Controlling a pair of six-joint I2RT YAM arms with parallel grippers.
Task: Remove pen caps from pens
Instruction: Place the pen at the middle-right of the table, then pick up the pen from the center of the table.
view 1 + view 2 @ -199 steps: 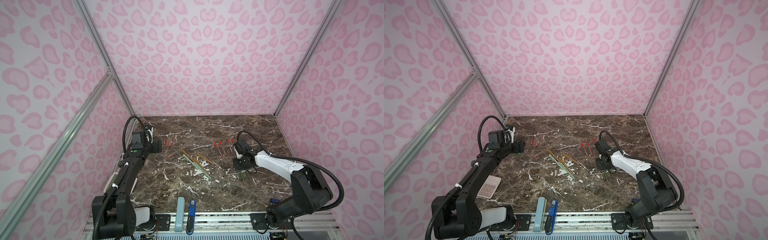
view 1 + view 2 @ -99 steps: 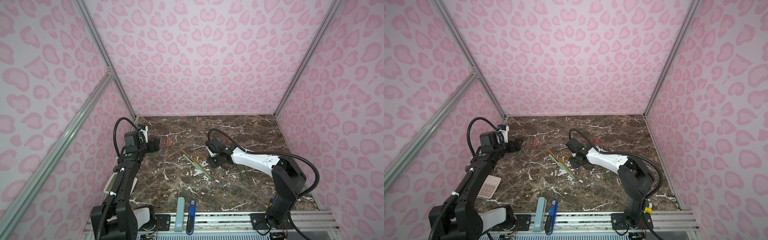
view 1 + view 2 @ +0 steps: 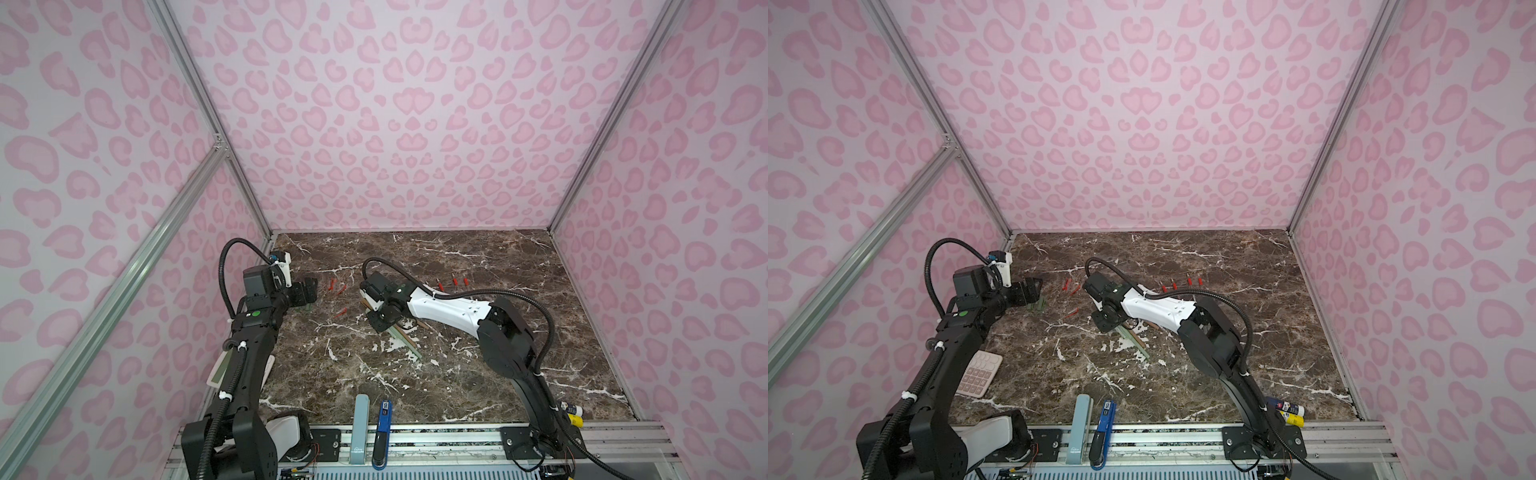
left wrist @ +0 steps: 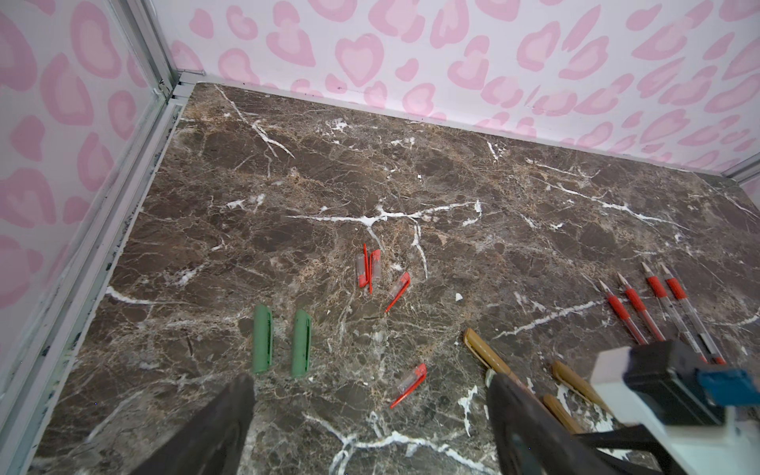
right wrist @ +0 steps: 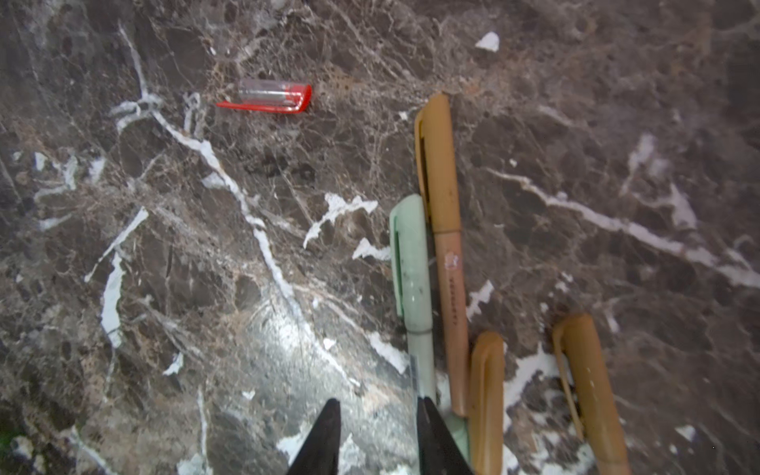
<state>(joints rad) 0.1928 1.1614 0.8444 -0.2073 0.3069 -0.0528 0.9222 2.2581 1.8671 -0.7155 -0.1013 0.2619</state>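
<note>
Nearest, on the desk (image 3: 478,374): the right claw (image 5: 378,405), slightly parted and empty, one finger over a capped sage-green pen (image 5: 413,283) lying beside capped tan pens (image 5: 442,197). Beyond: the left claw (image 4: 370,382), wide open and empty, near two green caps (image 4: 262,339) and loose red caps (image 4: 368,269). Farthest: four uncapped red-gripped pens (image 4: 654,312).

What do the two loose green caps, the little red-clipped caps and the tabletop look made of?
The green caps look like opaque matte plastic: flat even colour, moulded clip. The red-clipped caps look like clear glossy plastic sleeves with a solid red clip; the surface shows through them. The tabletop is brown marble or a marble-print laminate, white-veined with a soft sheen; I cannot tell which.
</note>
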